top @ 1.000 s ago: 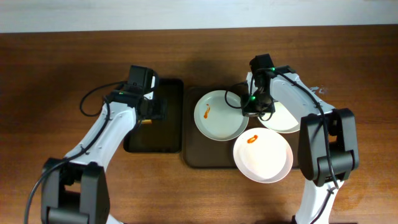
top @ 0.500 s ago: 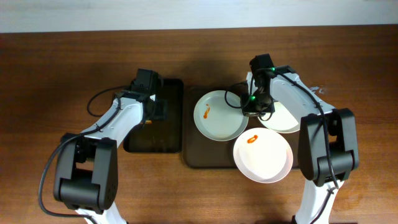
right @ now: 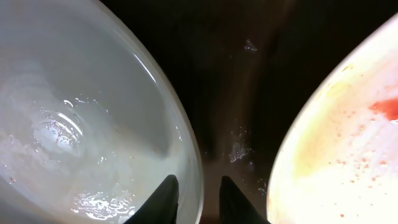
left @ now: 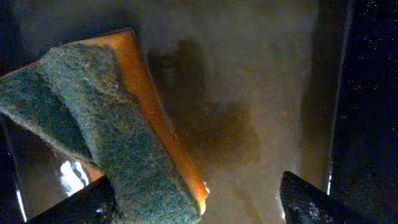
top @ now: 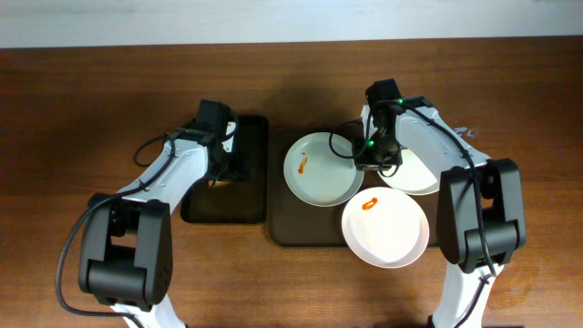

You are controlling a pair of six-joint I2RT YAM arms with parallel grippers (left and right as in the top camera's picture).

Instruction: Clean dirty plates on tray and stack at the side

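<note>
Left gripper (top: 223, 157) hangs low over the small dark tray (top: 205, 208) on the left of the table (top: 82, 91). Its fingers are spread wide, with the green-and-orange sponge (left: 106, 137) lying up against one of them, so nothing's gripped.

Right gripper (right: 198, 182) is down on the brown tray (top: 281, 230). Its fingers sit close together on either side of the rim of a wet, clean-looking plate (right: 74, 124), but it's not pinching it. The orange-smeared plate (top: 321, 175) is just left of it, and a red-smeared plate (top: 387, 232) hangs off the tray's near edge.
</note>
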